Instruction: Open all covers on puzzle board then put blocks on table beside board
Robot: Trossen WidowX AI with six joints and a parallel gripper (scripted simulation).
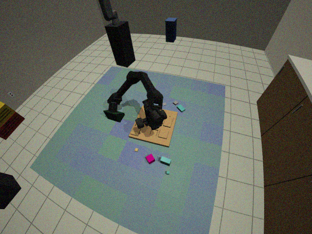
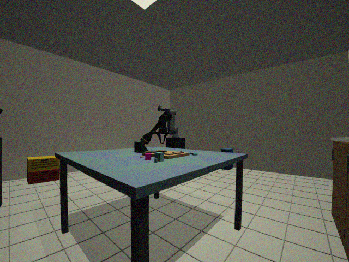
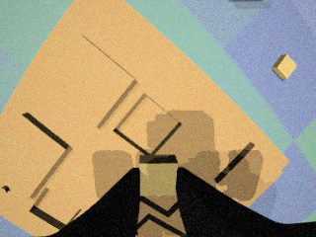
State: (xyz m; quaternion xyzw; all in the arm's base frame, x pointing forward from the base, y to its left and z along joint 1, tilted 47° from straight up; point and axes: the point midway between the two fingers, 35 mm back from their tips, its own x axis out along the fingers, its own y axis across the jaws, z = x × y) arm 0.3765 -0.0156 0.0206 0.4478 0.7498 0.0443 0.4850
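Observation:
My gripper [image 2: 162, 142] [image 3: 157, 175] is shut on a small yellowish block [image 3: 158, 184], held above the wooden board [image 1: 148, 140] [image 2: 174, 156] [image 3: 197, 99]. In the top view the arm hides the fingers and part of the board. The wrist view shows square outlines and dark slots in the board; how far each cover is open I cannot tell. On the table beside the board lie a magenta block [image 1: 150, 158] [image 2: 148, 156], a turquoise block [image 1: 165, 160] [image 2: 159, 156], a small teal cube [image 1: 167, 172] and a small yellow block [image 1: 136, 149] [image 3: 284, 66].
Beyond the board's far side lie a flat turquoise piece [image 1: 181, 108] [image 2: 193, 154] and two small greyish pieces, one [image 1: 175, 102] near the turquoise piece and one [image 1: 164, 104] closer to the arm. The arm's base [image 1: 113, 115] stands left of the board.

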